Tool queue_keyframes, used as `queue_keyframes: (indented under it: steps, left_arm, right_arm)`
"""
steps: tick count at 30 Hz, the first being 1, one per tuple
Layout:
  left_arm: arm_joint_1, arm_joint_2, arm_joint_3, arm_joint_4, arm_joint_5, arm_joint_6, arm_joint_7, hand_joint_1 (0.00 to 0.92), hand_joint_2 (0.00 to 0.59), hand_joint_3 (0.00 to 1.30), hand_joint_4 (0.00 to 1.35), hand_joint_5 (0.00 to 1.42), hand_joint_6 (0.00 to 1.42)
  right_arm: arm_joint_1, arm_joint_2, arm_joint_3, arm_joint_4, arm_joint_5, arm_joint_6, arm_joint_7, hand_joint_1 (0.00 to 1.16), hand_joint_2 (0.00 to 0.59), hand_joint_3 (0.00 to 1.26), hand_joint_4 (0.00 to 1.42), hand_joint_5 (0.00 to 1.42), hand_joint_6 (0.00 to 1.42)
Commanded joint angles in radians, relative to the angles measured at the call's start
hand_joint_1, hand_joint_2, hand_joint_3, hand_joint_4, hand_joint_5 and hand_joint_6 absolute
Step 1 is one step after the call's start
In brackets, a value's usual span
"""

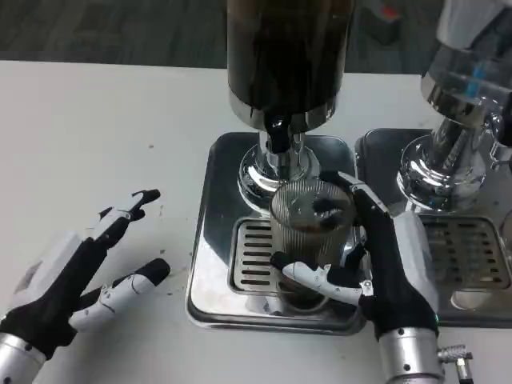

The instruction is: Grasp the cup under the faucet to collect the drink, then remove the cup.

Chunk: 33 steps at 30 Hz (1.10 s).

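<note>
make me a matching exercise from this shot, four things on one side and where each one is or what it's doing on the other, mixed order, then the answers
Things:
1. cup
2. left hand
3. right hand
4. dark drink dispenser

States or places:
A. held open above the white table
B. wrapped around the cup
C. standing on the drip grille under the faucet
D. towering over the metal tray

Pairs: 1-C, 2-A, 3-B, 4-D

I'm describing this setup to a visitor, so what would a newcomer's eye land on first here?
First, the ribbed clear cup on the steel drip tray at centre, under the dark drink dispenser, with the right hand wrapped around it. Then the left hand, fingers spread, above the white table at lower left.
</note>
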Motion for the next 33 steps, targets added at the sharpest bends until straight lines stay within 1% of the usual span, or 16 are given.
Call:
queue_keyframes:
  steps: [1,7,9,13,16,19,21,24,27,29,33]
  left_arm:
    - [0.017,0.012,-0.01,-0.012,0.011,-0.02,0.011,0.0,0.134,0.1,0.01,0.12,0.0]
    - [0.025,0.02,-0.011,-0.021,0.026,-0.033,0.016,0.0,0.134,0.09,0.0,0.11,0.0]
    - [0.035,0.031,-0.009,-0.04,0.054,-0.041,0.034,0.0,0.134,0.09,0.0,0.11,0.0]
    - [0.078,0.055,0.017,-0.1,0.122,-0.073,0.107,0.0,0.134,0.08,0.0,0.11,0.0]
    - [0.128,0.079,0.045,-0.165,0.197,-0.076,0.183,0.0,0.134,0.08,0.0,0.11,0.0]
    - [0.165,0.096,0.056,-0.213,0.274,-0.054,0.243,0.0,0.136,0.01,0.0,0.06,0.0]
    - [0.193,0.115,0.054,-0.253,0.34,-0.011,0.272,0.0,0.127,0.0,0.0,0.04,0.0]
    - [0.236,0.131,0.051,-0.285,0.394,0.022,0.313,0.0,0.126,0.0,0.0,0.0,0.0]
    - [0.292,0.145,0.052,-0.321,0.441,0.042,0.375,0.0,0.126,0.0,0.0,0.0,0.0]
    - [0.336,0.145,0.055,-0.347,0.461,0.058,0.413,0.0,0.126,0.0,0.0,0.0,0.0]
    - [0.381,0.152,0.042,-0.374,0.463,0.077,0.425,0.0,0.126,0.0,0.0,0.0,0.0]
  right_arm:
    - [0.012,0.001,0.002,-0.044,0.004,-0.037,-0.012,1.01,0.211,0.29,0.57,0.82,1.17]
    - [0.05,0.0,0.003,-0.099,0.017,-0.041,0.0,1.01,0.211,0.29,0.57,0.82,1.17]
    - [0.062,-0.003,0.003,-0.116,0.017,-0.042,0.003,1.01,0.212,0.29,0.57,0.82,1.17]
    - [0.098,-0.016,0.009,-0.167,0.002,-0.045,0.006,1.01,0.212,0.29,0.57,0.82,1.17]
    - [0.123,-0.02,0.013,-0.196,0.004,-0.046,0.012,1.01,0.212,0.29,0.57,0.82,1.17]
    - [0.135,-0.02,0.015,-0.208,0.007,-0.046,0.019,1.01,0.212,0.29,0.57,0.82,1.17]
    - [0.141,-0.021,0.018,-0.211,0.008,-0.047,0.025,1.01,0.212,0.29,0.57,0.82,1.17]
    - [0.154,-0.023,0.024,-0.219,0.003,-0.049,0.029,1.01,0.212,0.28,0.57,0.82,1.17]
    - [0.174,-0.026,0.03,-0.236,0.006,-0.053,0.039,1.01,0.212,0.28,0.57,0.82,1.17]
    - [0.185,-0.026,0.031,-0.248,0.005,-0.053,0.041,1.01,0.214,0.28,0.57,0.82,1.17]
    - [0.204,-0.027,0.032,-0.277,0.009,-0.052,0.054,1.0,0.217,0.28,0.57,0.82,1.17]
